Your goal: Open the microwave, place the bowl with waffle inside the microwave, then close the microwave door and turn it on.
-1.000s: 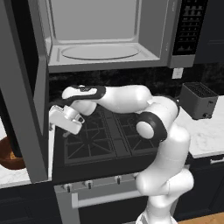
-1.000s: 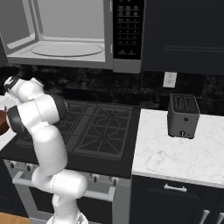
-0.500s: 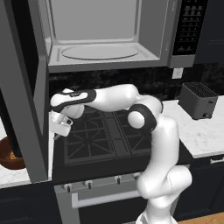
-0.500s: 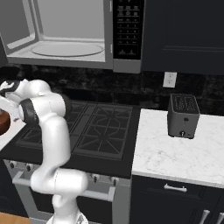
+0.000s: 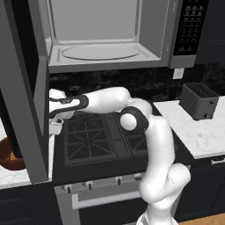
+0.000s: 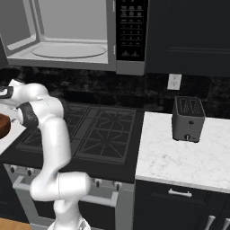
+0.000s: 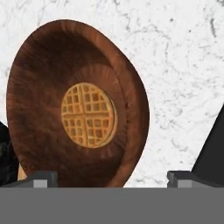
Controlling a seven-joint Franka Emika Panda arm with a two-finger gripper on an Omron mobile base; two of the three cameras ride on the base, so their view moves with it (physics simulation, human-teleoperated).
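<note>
Counting gives one microwave (image 5: 110,39), one bowl (image 7: 65,105), one waffle (image 7: 89,115) and one toaster (image 6: 188,119). Microwave door (image 5: 26,88) is standing swung wide at the left of the left base view, showing the pale cavity and one glass turntable (image 5: 100,52). Bowl is sitting on the white marble counter (image 7: 183,70), with the waffle lying flat in its middle; in the left base view the door is hiding all but a brown sliver of it. Gripper (image 7: 111,178) is hovering over the bowl with its jaws spread wide and nothing between them, two dark fingertips (image 7: 41,178) just poking into the bottom of the hand view. Arm is reaching left across the black stove (image 5: 94,136), its hand partly tucked behind the door edge.
</note>
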